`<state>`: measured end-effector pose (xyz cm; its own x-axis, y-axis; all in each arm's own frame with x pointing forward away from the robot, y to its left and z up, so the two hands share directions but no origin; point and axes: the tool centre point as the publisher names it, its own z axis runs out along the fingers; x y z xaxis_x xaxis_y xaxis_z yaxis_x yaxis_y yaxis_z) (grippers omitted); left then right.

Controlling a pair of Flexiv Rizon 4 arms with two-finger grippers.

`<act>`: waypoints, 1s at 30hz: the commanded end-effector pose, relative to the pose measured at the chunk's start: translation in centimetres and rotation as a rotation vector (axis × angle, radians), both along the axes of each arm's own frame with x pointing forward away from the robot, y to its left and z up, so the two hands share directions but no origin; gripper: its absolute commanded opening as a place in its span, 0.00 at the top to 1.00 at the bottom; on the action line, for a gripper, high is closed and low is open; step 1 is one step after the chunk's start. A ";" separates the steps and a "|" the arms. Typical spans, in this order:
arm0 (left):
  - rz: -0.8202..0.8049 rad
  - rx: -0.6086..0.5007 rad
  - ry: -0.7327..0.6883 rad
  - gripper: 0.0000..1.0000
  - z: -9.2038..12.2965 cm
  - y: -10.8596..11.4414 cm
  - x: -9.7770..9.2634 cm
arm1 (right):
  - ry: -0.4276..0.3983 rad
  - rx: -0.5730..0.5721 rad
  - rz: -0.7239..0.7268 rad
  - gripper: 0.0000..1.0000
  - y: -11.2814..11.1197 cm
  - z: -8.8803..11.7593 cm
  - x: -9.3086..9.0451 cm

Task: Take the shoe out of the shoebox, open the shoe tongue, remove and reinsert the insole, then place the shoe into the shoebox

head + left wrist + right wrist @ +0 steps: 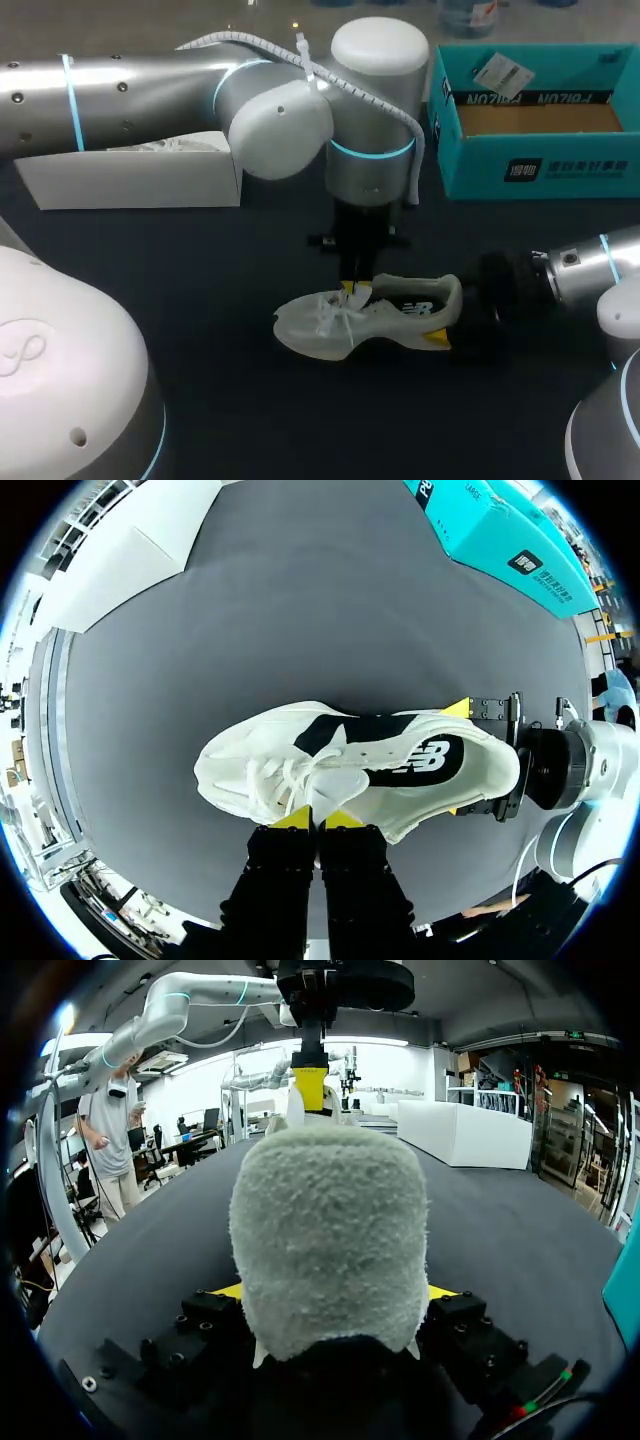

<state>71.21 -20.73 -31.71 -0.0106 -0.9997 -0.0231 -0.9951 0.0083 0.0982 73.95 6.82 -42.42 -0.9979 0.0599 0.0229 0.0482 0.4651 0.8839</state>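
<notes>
A white shoe [370,315] with a black side panel stands on its sole on the dark table, toe toward my left. My left gripper [352,290] comes straight down onto it, and in the left wrist view [318,818] its yellow tips are pressed together on the tongue by the laces of the shoe [350,770]. My right gripper [448,312] holds the heel from the right, one finger on each side [458,760]. The fuzzy heel [330,1240] fills the gap in the right wrist view. The teal shoebox [540,165] stands open at the back right.
A white box [130,180] lies at the back left, partly behind my left arm. The teal shoebox [500,530] shows beyond the shoe in the left wrist view. Dark bare table [250,420] stretches in front of the shoe.
</notes>
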 end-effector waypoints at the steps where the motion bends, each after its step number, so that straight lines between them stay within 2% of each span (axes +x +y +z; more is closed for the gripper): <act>1: 0.002 -0.100 0.032 1.00 1.2 2.3 0.5 | -0.001 -0.003 -0.002 1.00 0.0 -0.5 0.2; 7: 0.009 -0.146 0.043 1.00 2.4 4.1 0.7 | -0.001 -0.003 -0.002 1.00 0.0 -0.5 0.2; 11: 0.006 -0.152 0.039 1.00 2.4 5.2 0.7 | -0.001 -0.003 -0.002 1.00 0.0 -0.5 0.2; 21: 0.029 -0.102 0.064 1.00 -0.8 7.8 1.0 | -0.001 -0.003 -0.002 1.00 0.0 -0.5 0.2; 30: 0.046 -0.051 0.068 1.00 -4.3 8.8 0.9 | -0.001 -0.003 -0.002 1.00 0.0 -0.5 0.2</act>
